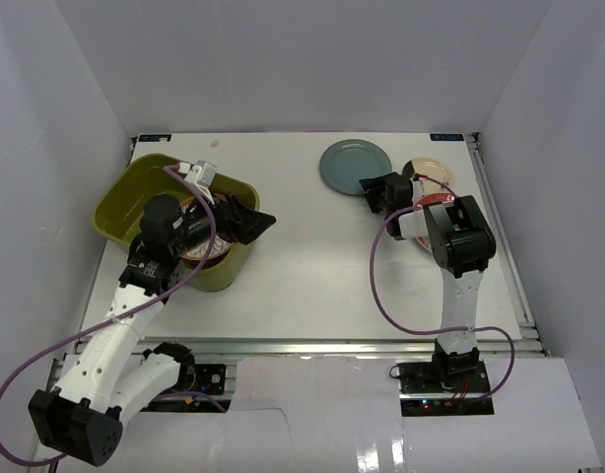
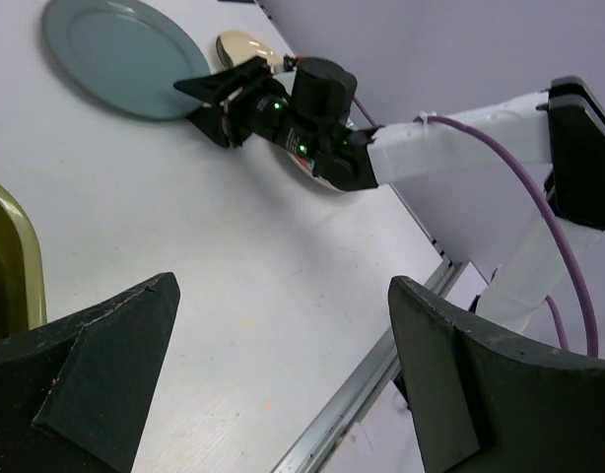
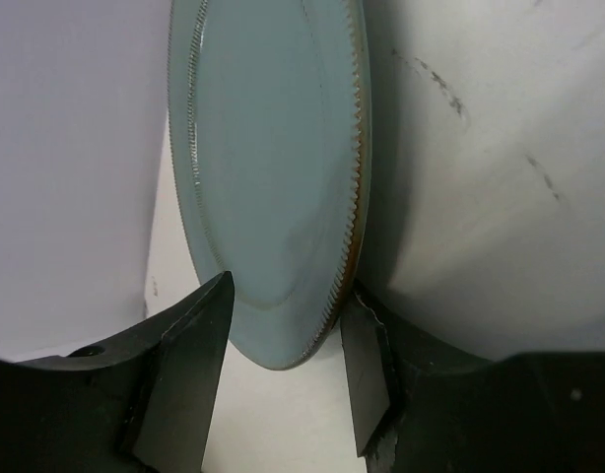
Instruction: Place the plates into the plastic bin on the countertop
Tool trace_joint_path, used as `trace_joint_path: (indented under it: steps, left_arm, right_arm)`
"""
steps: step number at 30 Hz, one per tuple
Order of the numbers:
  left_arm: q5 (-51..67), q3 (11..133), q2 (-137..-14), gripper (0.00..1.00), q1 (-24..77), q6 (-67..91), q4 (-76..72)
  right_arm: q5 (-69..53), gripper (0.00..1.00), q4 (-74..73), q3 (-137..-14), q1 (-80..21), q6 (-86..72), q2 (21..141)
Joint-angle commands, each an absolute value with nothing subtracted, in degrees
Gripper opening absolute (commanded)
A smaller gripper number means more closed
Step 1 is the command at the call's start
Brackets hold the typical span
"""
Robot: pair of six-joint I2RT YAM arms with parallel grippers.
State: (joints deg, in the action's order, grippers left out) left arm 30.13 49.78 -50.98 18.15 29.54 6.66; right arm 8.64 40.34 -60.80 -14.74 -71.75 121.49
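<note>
1. Nearest us, we are seeing the left gripper [image 1: 258, 215] hanging over the plastic bin's [image 1: 125, 192] right rim, its fingers spread wide and holding nothing.
2. Inside the bin, a reddish-rimmed plate [image 1: 199, 254] is lying partly hidden.
3. Farther off, the right gripper [image 1: 366, 192] is straddling the grey-blue plate's [image 1: 352, 163] near rim on the countertop [image 1: 302, 276]. Its fingers are narrow, and we cannot tell whether they are clamping.

This looks like a robotics lab test cell: a white countertop [image 1: 312, 286] with metal edging [image 1: 362, 345] sits boxed in by plain white panel walls [image 1: 283, 59] on three sides. Two white-and-black robot arms, the left arm [image 1: 115, 335] and the right arm [image 1: 460, 296], are bolted at its near edge, trailing purple cables [image 1: 372, 281], and small lights glow on the electronics [image 1: 431, 394] at the right arm's base
</note>
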Motion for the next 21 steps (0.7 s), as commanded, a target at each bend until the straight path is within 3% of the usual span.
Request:
trace_joint_path:
  steps: [1, 3, 5, 8, 11, 21]
  left_arm:
    - [34.0, 49.0, -51.3, 0.98, 19.1, 28.7, 5.9]
    - [33.9, 49.4, -51.9, 0.98, 19.5, 28.1, 6.1]
    - [33.7, 50.4, -52.6, 0.98, 19.9, 27.9, 6.3]
    - [33.6, 51.9, -53.7, 0.98, 20.2, 27.5, 6.8]
    - [33.1, 53.2, -54.3, 0.98, 20.2, 28.1, 6.9]
    - [32.2, 62.6, -63.2, 0.98, 20.2, 34.6, 9.9]
  right_arm:
    - [10.1, 0.54, 42.9, -63.7, -15.0, -76.6, 125.8]
    - [10.0, 0.50, 43.8, -64.4, -14.9, -78.2, 126.9]
    - [10.1, 0.41, 45.4, -64.5, -14.9, -79.2, 127.8]
    - [9.5, 0.19, 48.2, -63.5, -15.0, -79.3, 126.9]
    - [9.5, 0.09, 50.0, -61.7, -15.6, -77.5, 123.1]
    - [2.1, 0.08, 58.9, -48.9, -17.0, -72.9, 100.1]
